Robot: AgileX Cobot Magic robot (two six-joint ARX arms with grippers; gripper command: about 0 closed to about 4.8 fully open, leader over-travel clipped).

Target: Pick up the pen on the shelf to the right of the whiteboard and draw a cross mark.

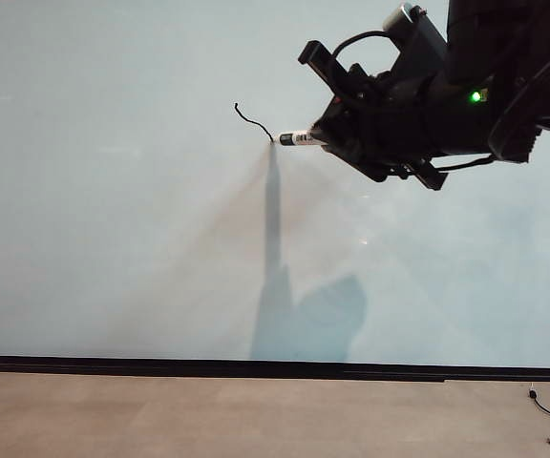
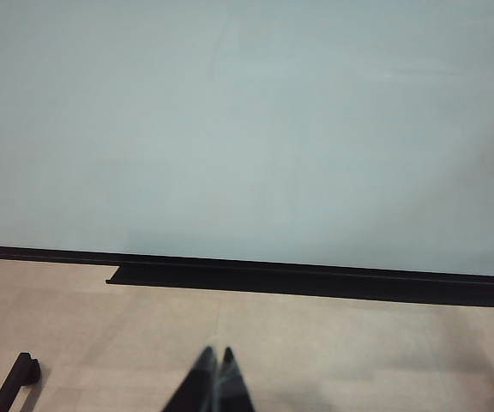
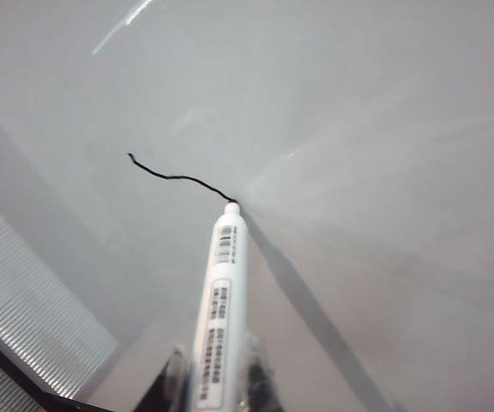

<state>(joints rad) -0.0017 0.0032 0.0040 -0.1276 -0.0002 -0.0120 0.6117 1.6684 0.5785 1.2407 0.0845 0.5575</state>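
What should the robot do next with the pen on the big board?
Probably keep sliding the pen down and to the right. The right gripper has its jaws shut on it, the tip touches the whiteboard, and only one short wavy line is drawn, so the cross mark's first stroke looks unfinished. The left gripper rests shut near the floor.
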